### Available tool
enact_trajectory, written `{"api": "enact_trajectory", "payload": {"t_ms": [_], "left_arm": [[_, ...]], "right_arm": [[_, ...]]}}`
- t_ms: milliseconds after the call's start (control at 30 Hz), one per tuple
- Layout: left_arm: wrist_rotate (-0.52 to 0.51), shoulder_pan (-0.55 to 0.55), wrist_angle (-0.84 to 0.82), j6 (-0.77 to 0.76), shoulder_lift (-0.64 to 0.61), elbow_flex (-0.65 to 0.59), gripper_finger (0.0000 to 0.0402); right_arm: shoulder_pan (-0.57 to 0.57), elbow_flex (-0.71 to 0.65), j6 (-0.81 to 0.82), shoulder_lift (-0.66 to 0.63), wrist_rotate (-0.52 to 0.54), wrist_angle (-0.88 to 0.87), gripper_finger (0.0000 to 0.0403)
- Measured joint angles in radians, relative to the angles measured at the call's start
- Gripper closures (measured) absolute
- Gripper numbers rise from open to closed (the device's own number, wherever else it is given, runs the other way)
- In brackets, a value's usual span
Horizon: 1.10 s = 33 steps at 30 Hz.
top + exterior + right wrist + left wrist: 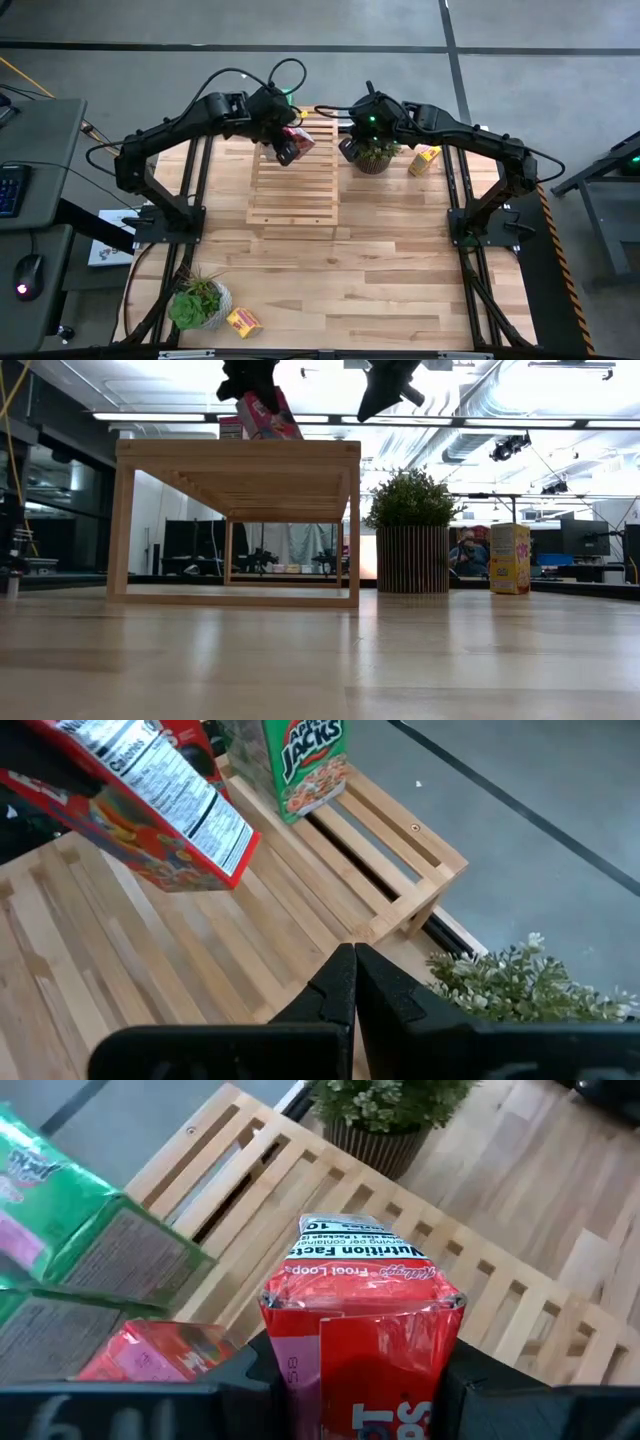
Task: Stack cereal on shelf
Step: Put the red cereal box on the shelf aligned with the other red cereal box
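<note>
So the left gripper is gripping a red box end-on, jaws clamped on either side of it, and it's hanging tilted in the air over the far end of the shelf, not touching the slats. Past the jaws, further along the shelf, two green boxes are sitting next to each other, and another red box is lying just beside the held one, on the side toward the green ones. From the right wrist camera one green box is standing upright at the shelf's far corner, with the held red box hovering close by it.

The right gripper is doing nothing much, fingers pinched together on nothing, hanging above the table near that shelf corner, right over a plant. A yellow box is standing on the table beyond the plant. Another yellow box is lying way off at the near edge beside a second plant.
</note>
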Motion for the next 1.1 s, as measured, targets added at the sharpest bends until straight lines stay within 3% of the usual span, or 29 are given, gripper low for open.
{"api": "enact_trajectory", "payload": {"t_ms": [400,900,1100], "left_arm": [[0.025,-0.041,-0.087,-0.137,0.042,0.001,0.0279],[-0.034,-0.040,-0.088,-0.110,0.066,-0.001,0.0279],[-0.042,-0.040,-0.081,-0.075,0.067,-0.001,0.0257]], "right_arm": [[0.000,0.000,-0.034,0.000,0.000,0.018,0.0402],[0.000,0.000,-0.048,0.000,-0.001,0.019,0.0402],[0.000,0.000,-0.048,0.000,-0.001,0.019,0.0402]]}}
